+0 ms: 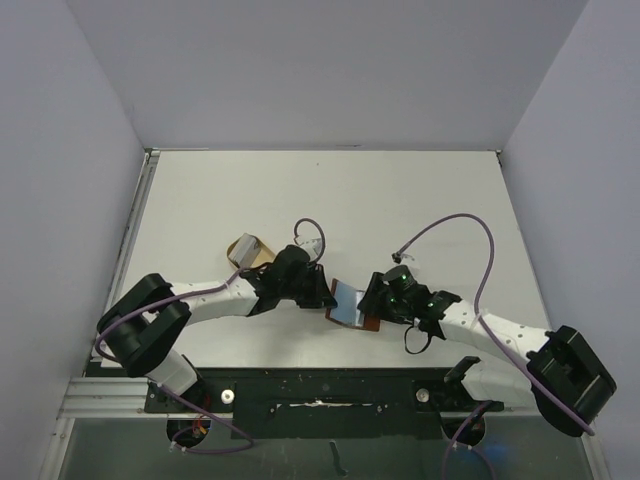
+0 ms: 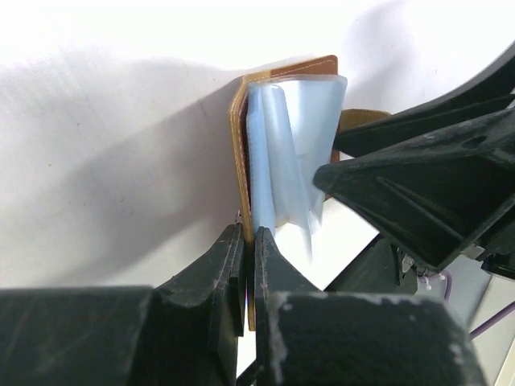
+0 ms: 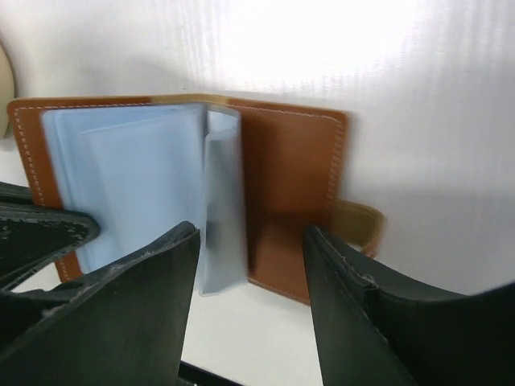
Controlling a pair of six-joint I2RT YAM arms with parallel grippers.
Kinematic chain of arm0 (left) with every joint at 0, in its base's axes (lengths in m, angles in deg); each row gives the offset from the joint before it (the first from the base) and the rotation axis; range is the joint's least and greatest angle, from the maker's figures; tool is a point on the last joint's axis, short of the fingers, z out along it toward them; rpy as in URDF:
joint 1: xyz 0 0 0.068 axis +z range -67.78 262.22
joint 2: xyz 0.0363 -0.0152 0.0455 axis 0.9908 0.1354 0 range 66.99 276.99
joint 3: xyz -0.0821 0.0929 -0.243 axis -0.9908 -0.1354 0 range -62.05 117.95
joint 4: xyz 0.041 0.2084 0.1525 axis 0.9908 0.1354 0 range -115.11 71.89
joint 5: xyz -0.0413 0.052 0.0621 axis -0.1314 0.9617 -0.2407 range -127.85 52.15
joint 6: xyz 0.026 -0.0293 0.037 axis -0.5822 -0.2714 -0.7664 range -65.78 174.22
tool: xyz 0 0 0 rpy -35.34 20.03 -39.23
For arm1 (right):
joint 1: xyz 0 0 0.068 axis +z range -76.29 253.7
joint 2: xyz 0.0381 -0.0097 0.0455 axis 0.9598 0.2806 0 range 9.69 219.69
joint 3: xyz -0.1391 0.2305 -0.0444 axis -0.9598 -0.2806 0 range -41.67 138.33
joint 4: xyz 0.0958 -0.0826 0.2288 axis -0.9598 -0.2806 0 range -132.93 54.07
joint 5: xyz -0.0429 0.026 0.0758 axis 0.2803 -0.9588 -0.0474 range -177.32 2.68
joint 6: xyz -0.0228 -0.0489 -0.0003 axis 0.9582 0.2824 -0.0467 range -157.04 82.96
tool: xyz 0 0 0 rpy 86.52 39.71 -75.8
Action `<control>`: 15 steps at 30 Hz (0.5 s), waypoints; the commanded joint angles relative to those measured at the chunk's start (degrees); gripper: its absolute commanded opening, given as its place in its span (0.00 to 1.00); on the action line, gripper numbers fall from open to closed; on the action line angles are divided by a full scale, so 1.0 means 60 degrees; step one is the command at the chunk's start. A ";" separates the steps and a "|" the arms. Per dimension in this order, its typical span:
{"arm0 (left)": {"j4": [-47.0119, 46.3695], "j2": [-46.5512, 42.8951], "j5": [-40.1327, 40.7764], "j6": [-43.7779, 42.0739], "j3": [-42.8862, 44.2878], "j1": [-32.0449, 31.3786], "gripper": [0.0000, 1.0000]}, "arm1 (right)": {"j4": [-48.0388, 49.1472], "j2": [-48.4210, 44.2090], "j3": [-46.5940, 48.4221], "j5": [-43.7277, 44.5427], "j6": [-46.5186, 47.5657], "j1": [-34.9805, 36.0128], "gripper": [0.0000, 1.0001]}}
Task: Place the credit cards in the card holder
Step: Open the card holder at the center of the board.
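The card holder [image 1: 373, 323] is a brown leather wallet lying open on the table, with pale blue plastic sleeves [image 1: 347, 303] fanned up from its spine. My left gripper [image 1: 322, 295] is shut on the holder's left cover [image 2: 238, 137], whose brown edge runs between the pinched jaws [image 2: 248, 233]. My right gripper [image 1: 374, 300] is open just at the holder's near edge [image 3: 286, 177], its fingers [image 3: 249, 233] straddling the right cover and the loose sleeve without gripping. The snap tab [image 3: 358, 221] sticks out on the right. I cannot make out any separate credit cards.
A tan tray [image 1: 248, 250] with something grey in it sits behind the left arm, partly hidden; its rounded rim [image 3: 5, 80] shows at the right wrist view's left edge. Purple cables loop over both arms. Walls close in the table on three sides.
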 commanded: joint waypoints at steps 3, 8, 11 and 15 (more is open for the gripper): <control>0.1380 -0.0727 0.0798 -0.0325 0.1063 -0.0102 0.00 | -0.1884 -0.1620 0.0897 0.0825 0.0218 0.0022 0.54; 0.2444 -0.0883 0.1299 -0.0798 0.1884 -0.0233 0.00 | -0.1173 -0.2303 0.1233 0.0654 0.0366 0.0053 0.56; 0.2871 -0.0855 0.1428 -0.0841 0.2184 -0.0252 0.00 | -0.0641 -0.2268 0.1448 0.0264 0.0412 0.0048 0.57; 0.3245 -0.0762 0.1461 -0.0840 0.2437 -0.0300 0.00 | 0.1143 -0.2233 0.0974 -0.0744 0.0098 0.0061 0.54</control>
